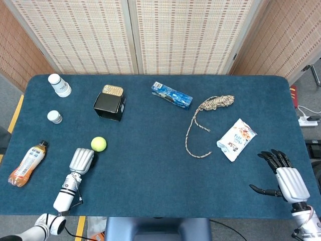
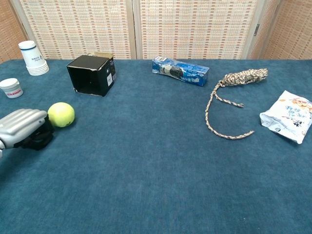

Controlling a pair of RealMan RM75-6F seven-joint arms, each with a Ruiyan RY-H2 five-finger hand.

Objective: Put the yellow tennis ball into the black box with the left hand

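Observation:
The yellow tennis ball sits at the fingertips of my left hand, which touches it from the near side with its back turned up. The ball is on the cloth. The black box stands further back and slightly right of the ball, its open side tipped toward the front. My right hand rests at the table's near right corner with fingers spread and holds nothing; only the head view shows it.
An orange drink bottle lies left of the left arm. A small white jar and stacked cups stand at the back left. A gold tin is behind the box. A blue packet, a rope and a snack bag lie to the right.

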